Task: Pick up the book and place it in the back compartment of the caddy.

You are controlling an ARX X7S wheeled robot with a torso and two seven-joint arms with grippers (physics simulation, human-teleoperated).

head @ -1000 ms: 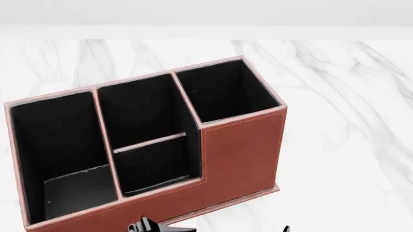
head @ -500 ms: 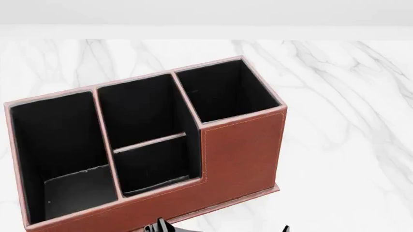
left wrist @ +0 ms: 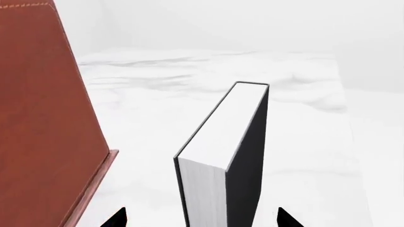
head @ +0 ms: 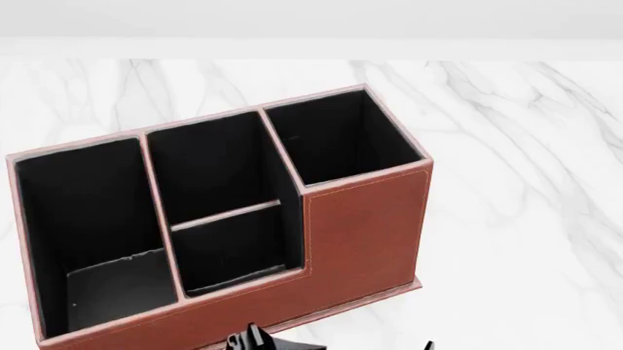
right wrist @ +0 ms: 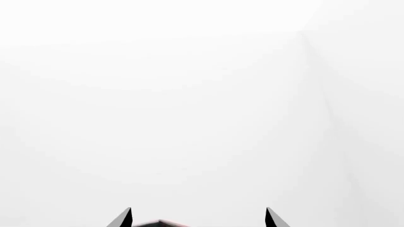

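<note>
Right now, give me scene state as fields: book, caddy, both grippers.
book: thick black-covered book with white page edges, standing upright on white marble table, between left gripper fingertips, contact not visible
caddy: reddish-brown leather caddy, beside book, apart from it
back compartment: holds no book
right gripper: open, facing blank white

The work surface is a white marble tabletop (head: 526, 182) with soft grey veining — a matte finish, evenly lit, with no hard shadows. Its far edge meets a plain white wall (head: 311, 18). The wall is blank and featureless — uniform pale white in the wrist views.
</note>
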